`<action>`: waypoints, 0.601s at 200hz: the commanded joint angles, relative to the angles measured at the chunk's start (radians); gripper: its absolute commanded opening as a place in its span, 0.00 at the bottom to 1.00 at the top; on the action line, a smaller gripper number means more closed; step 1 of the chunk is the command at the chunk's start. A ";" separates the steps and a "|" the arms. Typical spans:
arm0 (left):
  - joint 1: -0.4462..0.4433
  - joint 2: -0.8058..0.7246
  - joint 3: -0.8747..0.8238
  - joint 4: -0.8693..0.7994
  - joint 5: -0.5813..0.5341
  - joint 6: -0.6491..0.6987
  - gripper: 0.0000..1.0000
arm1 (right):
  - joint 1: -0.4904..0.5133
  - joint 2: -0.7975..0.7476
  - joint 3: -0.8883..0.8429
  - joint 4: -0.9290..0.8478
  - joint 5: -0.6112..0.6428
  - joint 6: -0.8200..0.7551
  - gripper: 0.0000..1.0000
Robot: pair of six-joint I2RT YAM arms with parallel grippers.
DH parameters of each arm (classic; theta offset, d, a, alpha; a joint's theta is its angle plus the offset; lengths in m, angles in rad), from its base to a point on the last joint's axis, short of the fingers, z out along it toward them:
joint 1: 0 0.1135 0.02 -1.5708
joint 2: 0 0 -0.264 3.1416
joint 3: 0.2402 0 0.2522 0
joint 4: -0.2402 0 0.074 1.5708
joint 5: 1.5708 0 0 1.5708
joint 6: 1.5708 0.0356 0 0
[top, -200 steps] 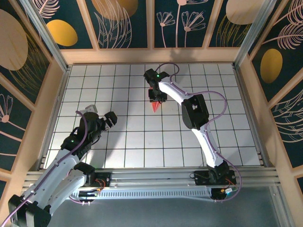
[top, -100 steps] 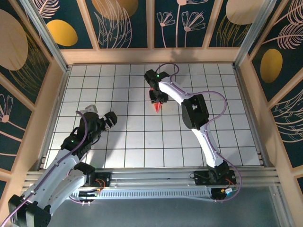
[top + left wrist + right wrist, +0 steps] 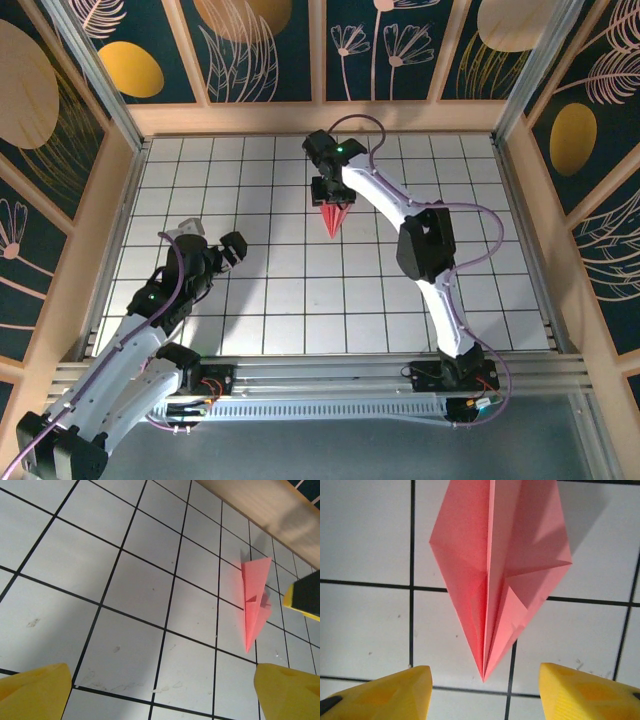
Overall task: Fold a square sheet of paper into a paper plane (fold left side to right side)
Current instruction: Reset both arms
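Now paper plane (image 3: 495,570) on open tiles (image 3: 365,530), right gripper (image 3: 482,680) spread above, left gripper (image 3: 160,680) spread wide

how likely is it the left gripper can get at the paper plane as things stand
Probably yes: only bare tiles lie between the open left gripper and the paper plane. But the right gripper hangs open close above the plane, so the two could crowd each other there.
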 commanded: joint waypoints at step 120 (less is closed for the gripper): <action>0.004 0.005 -0.020 0.405 -0.484 0.395 0.99 | -0.239 -1.101 -1.214 0.808 0.074 -0.032 0.96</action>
